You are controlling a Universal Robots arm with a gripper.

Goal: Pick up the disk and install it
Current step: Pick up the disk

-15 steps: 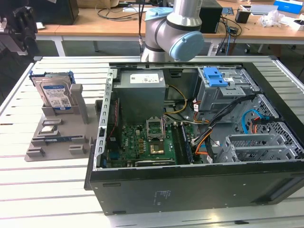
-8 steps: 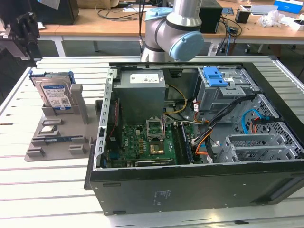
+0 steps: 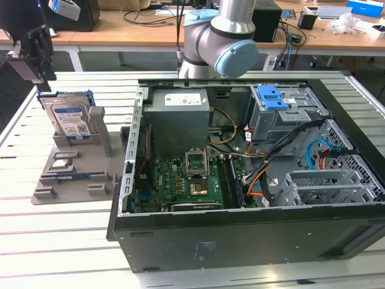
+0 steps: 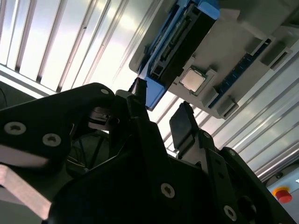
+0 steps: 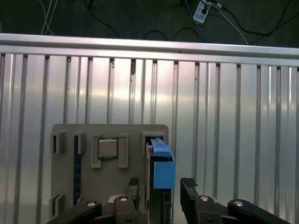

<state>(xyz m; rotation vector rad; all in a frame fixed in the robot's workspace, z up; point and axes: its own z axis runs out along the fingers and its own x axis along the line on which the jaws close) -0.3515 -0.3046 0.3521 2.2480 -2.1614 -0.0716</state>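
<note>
Arm (image 3: 231, 21): thick round tube, silver-grey, upper centre of the exterior view.
Joint cap (image 3: 239, 57): light blue dome on a grey housing, just under the tube.
Gripper (image 5: 161, 186): all matt black, blocky, along the bottom edge of the first wrist view.
Fingers (image 5: 188, 186): two flat black bars with squared tips.
Links (image 4: 51, 126): broad black plates with rounded ends, lower half of the second wrist view.
Screws (image 4: 168, 190): small silver heads sunk into the black plates, several in both wrist views.

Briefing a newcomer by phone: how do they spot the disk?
At the exterior view's left of the black computer case, a grey plastic fixture sits on the slatted table. The silver, blue-framed hard drive stands upright in it; the square chip lies flat.
</note>
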